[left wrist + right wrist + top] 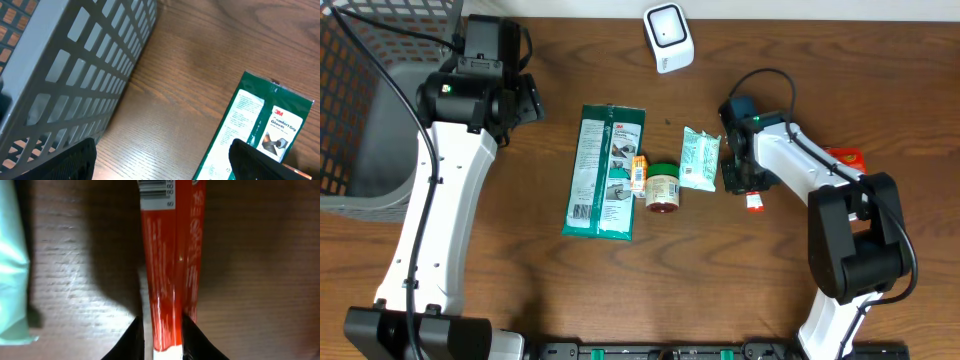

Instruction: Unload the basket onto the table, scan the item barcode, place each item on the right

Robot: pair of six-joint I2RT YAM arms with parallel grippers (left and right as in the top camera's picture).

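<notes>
Red packet (170, 280) has right gripper closing on its near end, beside pale-green pouch (12, 260) on table (260, 280). Glossy red, white print, barcode (155, 189) at far end. Left gripper (162, 152) is spread wide by grey basket (75, 75).

My overhead view was evenly lit and sharp, with soft shadows on the worktop (720, 280). The left wrist picture was bright, the basket (60, 95) up close slightly soft. The right wrist view was dim. The red packet (167, 270) cast a dark shadow leftward beside a pale glare patch, and gloss streaked its wrapper.
</notes>
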